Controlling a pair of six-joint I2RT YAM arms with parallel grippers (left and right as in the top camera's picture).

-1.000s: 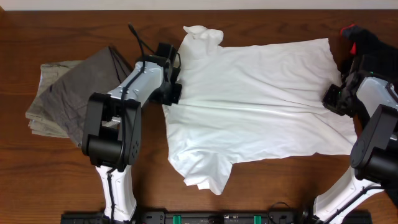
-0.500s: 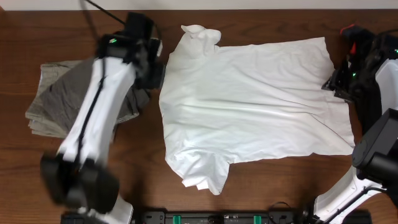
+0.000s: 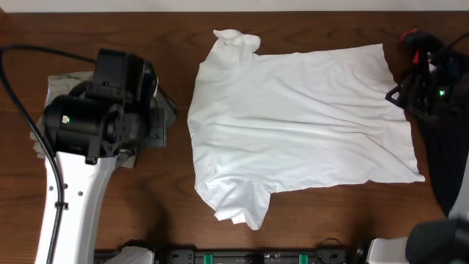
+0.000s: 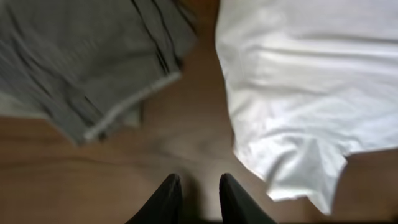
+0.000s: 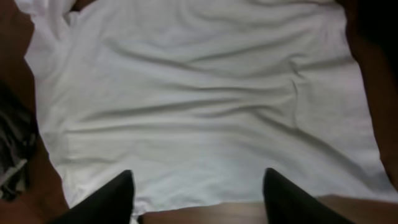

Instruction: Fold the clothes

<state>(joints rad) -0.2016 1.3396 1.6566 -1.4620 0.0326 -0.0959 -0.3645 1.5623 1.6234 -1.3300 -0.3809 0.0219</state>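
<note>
Lying spread flat on the brown worktop, the white shirt fills the middle, turned sideways: its hem runs along the robot's right and its shoulders point left. Nearest the robot's base, one short sleeve sticks out toward the front edge, rumpled and a little curled at its tip. Behind it the body is mostly smooth, with shallow creases running left to right and a soft ridge across the middle. At the far edge the other sleeve is bunched into a small lump. Off to the left, with a strip of bare wood between them and the shirt, the grey trousers lie in a folded, wrinkled heap. In the overhead view the left arm hides part of them.

The left claw hangs above the bare wood between trousers and shirt. Its dark fingers stand only narrowly parted, with nothing between them and nothing touched. The right claw hovers at the hem side of the shirt, looking across the whole garment. Its fingers are spread wide and empty, clear of the cloth.
</note>
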